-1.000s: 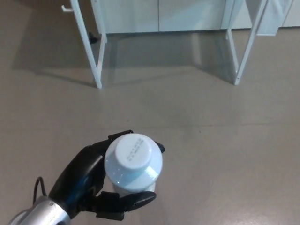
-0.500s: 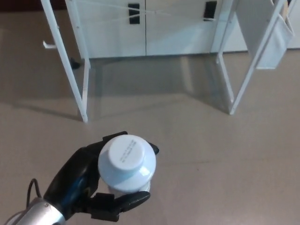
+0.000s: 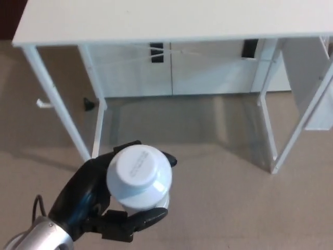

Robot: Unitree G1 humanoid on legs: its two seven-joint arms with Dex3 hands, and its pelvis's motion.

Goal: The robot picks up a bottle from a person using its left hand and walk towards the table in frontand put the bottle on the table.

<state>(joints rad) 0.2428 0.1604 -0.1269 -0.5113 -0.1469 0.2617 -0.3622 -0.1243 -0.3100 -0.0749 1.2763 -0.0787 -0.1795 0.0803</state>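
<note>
Head view, looking down. A pale blue plastic bottle with a round white cap point(image 3: 138, 174) is being held in the robot's black left hand point(image 3: 91, 200), low and left of centre in the picture. The bottle is being kept upright: its long axis is running nearly along the camera's line of sight, so the flat top of the white cap point(image 3: 138, 167) is being presented to the lens and the body is being seen heavily foreshortened beneath it. The base is being hidden by the bottle's own shoulder.

The fingers point(image 3: 127, 147) are being wrapped closely around the far side of the body, while the thumb point(image 3: 140, 219) is being pressed across the near side, so the bottle is being clasped between them. A silver forearm point(image 3: 39, 237) and a thin black cable point(image 3: 39, 205) are being shown at the lower left corner.

The bottle is being carried in the air above the beige floor point(image 3: 234, 208), short of the near edge of the white rectangular table point(image 3: 171, 21), whose top is being seen across the upper part of the picture. The table's slim white front left leg point(image 3: 54, 104) is being seen just beside the hand. White cabinet doors with black handles point(image 3: 156, 53) are being shown beyond, under the table.
</note>
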